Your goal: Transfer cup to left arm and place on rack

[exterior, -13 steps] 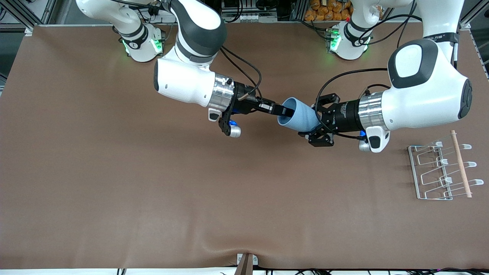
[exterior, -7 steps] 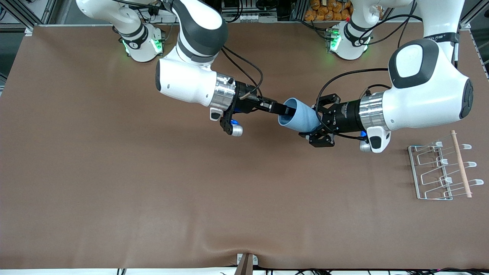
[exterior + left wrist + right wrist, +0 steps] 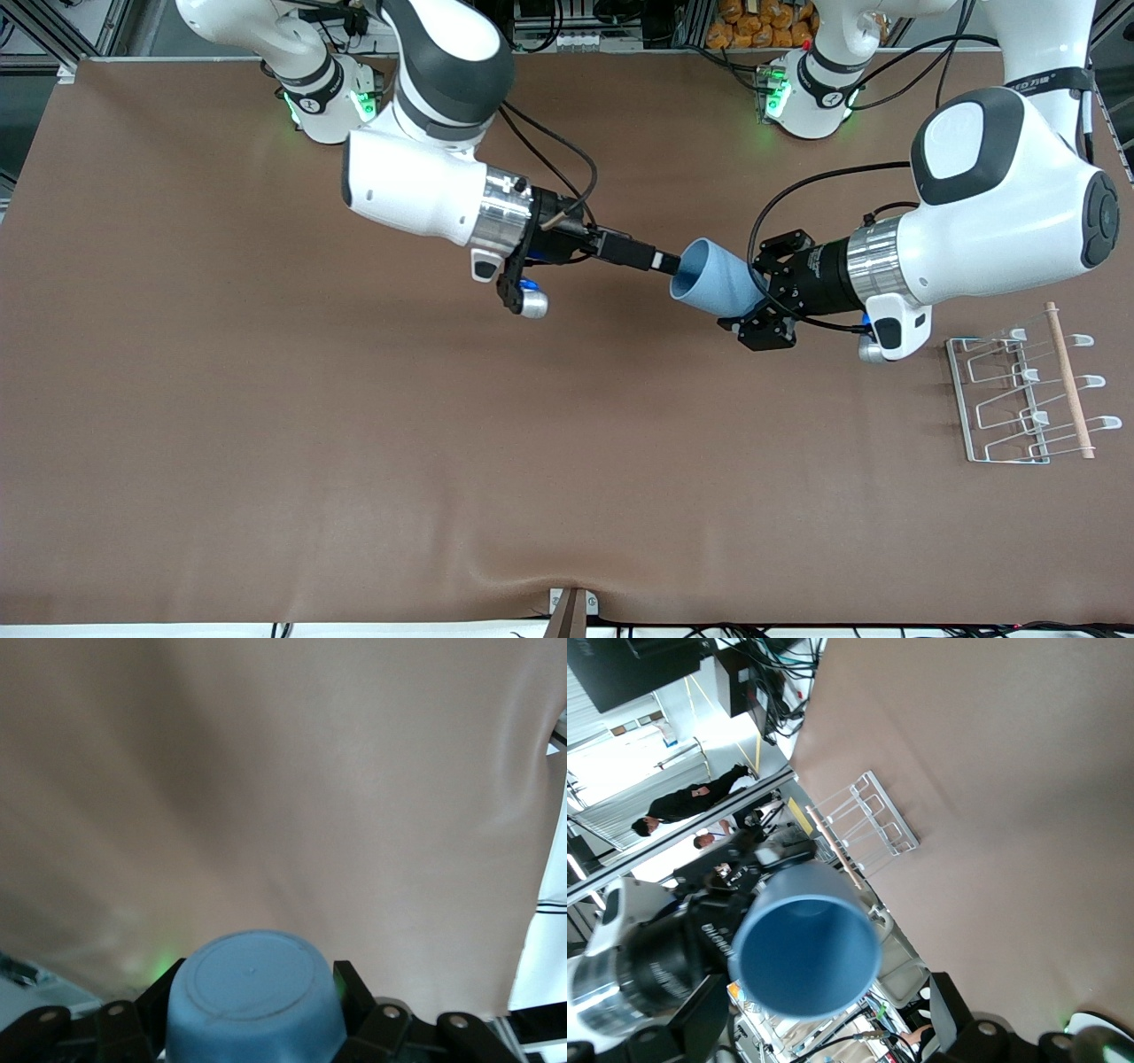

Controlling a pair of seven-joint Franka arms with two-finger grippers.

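Hand-over complete: the left tool (image 3: 755,297) grips the cup (image 3: 711,279) by its base above mid-tabletop (image 3: 354,443), the right tool (image 3: 666,261) is released and clear of the rim, and placement on the rack (image 3: 1019,390) remains.

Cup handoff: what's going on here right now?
The left gripper is shut on the base of the light-blue cup, holding it on its side in the air over the middle of the table. The right gripper is open, its fingertips just at the cup's mouth and no longer gripping the rim. The rack sits unused at the left arm's end of the table, nearer the front camera. Placing on the rack is not yet done.
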